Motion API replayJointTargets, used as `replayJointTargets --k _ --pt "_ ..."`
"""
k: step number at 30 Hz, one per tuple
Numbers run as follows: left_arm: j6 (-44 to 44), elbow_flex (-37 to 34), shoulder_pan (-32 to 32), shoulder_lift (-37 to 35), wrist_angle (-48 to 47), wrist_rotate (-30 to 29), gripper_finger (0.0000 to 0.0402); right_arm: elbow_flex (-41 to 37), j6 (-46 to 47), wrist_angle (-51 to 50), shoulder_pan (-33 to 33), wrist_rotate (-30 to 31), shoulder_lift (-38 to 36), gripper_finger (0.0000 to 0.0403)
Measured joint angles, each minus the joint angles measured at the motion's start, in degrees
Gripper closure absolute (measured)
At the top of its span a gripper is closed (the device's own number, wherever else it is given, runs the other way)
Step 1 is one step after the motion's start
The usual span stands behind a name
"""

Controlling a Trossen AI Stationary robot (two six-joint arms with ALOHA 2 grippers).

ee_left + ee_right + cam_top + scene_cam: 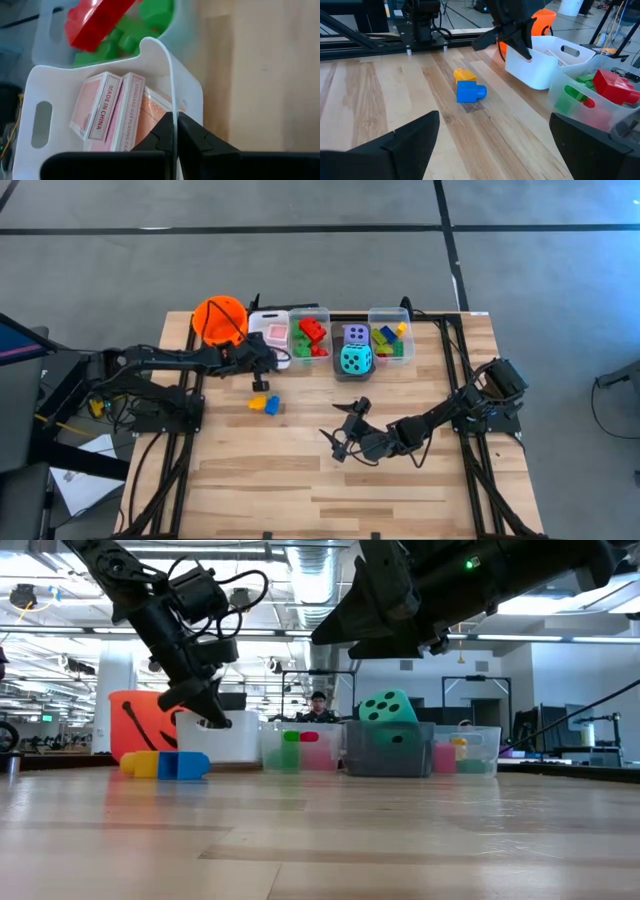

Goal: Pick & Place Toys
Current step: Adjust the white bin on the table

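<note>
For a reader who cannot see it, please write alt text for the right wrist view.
A yellow brick and a blue brick lie touching on the wooden table, between the right gripper's open fingers. Beyond, the left gripper is shut on the white bin's rim, beside a clear bin holding red and green bricks.

- The left gripper (213,718) was held closed just above the table, at the front wall of a white bin (235,740).
- A yellow brick (140,763) and a blue brick (184,764) were seen touching, just beside and below it.
- An orange bucket (135,720) was placed behind it.
- A teal die (389,707) was set well apart, in a dark grey bin (390,750).
</note>
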Motion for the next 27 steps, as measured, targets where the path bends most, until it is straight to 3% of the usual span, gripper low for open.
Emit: replayJointTargets --k 13,27 --pt "-0.3 0.0 3.5 0.0 0.1 3.8 0.0385 0.0 0.0 0.0 0.0 0.0 0.0 0.0030" --pt "-1.7 0.1 3.4 0.0 0.5 4.1 0.0265 0.0 0.0 0.0 0.0 0.0 0.0 0.0030"
